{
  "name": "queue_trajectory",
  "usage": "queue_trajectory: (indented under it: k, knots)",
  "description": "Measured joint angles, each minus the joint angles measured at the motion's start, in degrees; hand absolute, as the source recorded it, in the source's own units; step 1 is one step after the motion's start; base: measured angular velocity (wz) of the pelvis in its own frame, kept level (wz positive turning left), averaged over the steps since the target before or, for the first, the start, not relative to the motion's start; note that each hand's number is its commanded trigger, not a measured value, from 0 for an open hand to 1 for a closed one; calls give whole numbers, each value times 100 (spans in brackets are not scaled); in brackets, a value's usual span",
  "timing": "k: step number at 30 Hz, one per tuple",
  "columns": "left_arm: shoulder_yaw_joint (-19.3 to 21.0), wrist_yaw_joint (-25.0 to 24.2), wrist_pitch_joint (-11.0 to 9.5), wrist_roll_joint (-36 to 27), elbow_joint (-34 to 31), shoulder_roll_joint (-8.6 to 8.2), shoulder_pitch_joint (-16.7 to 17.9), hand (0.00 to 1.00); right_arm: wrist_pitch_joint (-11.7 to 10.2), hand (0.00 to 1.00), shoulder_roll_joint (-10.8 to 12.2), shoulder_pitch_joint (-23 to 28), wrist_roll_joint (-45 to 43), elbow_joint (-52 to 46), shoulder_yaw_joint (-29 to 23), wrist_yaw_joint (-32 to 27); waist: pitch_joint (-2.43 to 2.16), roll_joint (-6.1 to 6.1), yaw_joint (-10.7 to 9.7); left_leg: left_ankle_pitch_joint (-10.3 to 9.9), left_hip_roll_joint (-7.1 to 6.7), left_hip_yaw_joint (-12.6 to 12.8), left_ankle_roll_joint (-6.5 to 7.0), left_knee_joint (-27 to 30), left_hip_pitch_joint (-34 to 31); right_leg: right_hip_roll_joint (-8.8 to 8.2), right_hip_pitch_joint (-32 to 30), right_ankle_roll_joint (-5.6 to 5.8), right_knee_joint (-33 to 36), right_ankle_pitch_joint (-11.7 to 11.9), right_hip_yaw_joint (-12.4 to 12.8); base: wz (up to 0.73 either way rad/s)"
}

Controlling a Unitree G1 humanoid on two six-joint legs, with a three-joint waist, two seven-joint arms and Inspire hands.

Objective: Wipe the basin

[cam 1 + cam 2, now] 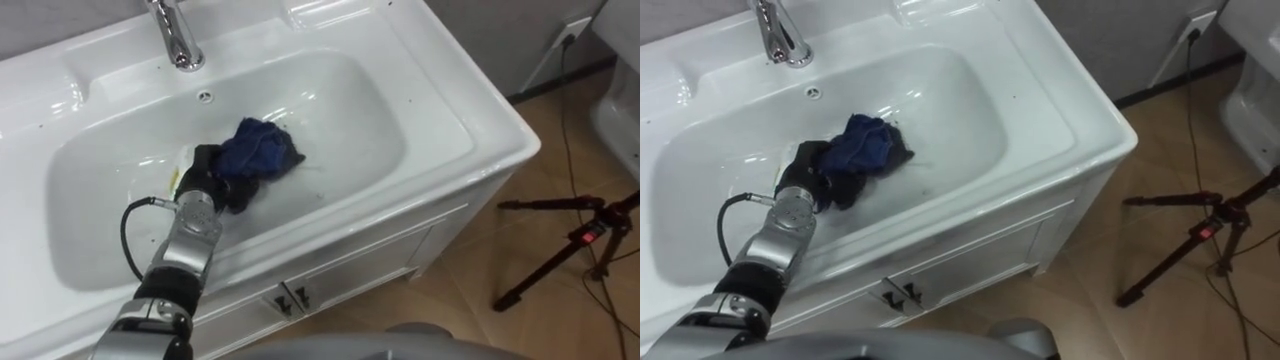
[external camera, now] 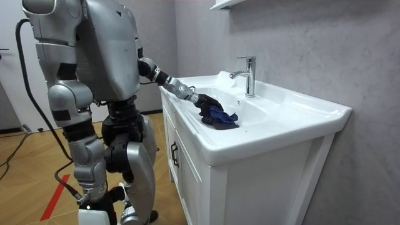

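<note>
In the middle of the glossy white ceramic basin point(image 1: 370, 100), a crumpled dark blue cloth point(image 1: 258, 150) is seen in the left eye view, its long axis running from the left hand point(image 1: 215, 180) up and to the right. The black fingers are curled into its soft folds. In the right eye view, the rounded chrome tap point(image 1: 775, 35) is shown behind the bundle. In the room view, the robot is seen standing at the white cabinet point(image 2: 250, 187).

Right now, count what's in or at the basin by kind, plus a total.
Blue cloth: 1
Faucet: 1
Left hand: 1
Total: 3
</note>
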Motion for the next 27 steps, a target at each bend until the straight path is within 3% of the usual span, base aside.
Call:
queue_trajectory:
  k: [3,6,11,16,23,27]
  knots:
    - [-60,50,-2,573,-26,-44,-1,100,9,0,57,4,-125,0,24,36,3,-3,-5,0,2,0,0,1,-3,0,-4,0,6,0,-12,0]
    - [-317,118,212,1221,-234,-46,-1,100,19,0,60,-5,-129,-1,70,153,8,-8,-36,0,3,-3,0,-1,-36,-3,-30,2,3,-1,-33,5]
    - [-723,-44,522,2378,-575,36,-2,100,16,0,5,-132,-319,125,62,365,24,-3,-379,0,4,-4,0,-1,-50,-6,-34,2,0,-1,-23,-1]
    - [-923,-212,657,2676,-829,44,-56,100,44,0,-49,-183,-508,235,75,517,86,36,-603,0,3,3,0,-7,-75,-3,-51,0,4,0,4,-2]
    - [-1377,-448,856,2802,-969,35,-275,100,67,0,-50,-305,-631,436,72,631,99,98,-642,0,-7,3,0,-11,-109,-11,-69,0,-48,0,6,0]
    - [-1422,-537,861,2798,-969,33,-345,100,66,0,-51,-344,-710,436,76,634,95,139,-650,0,-8,3,0,-19,-120,-10,-62,1,-103,1,9,0]
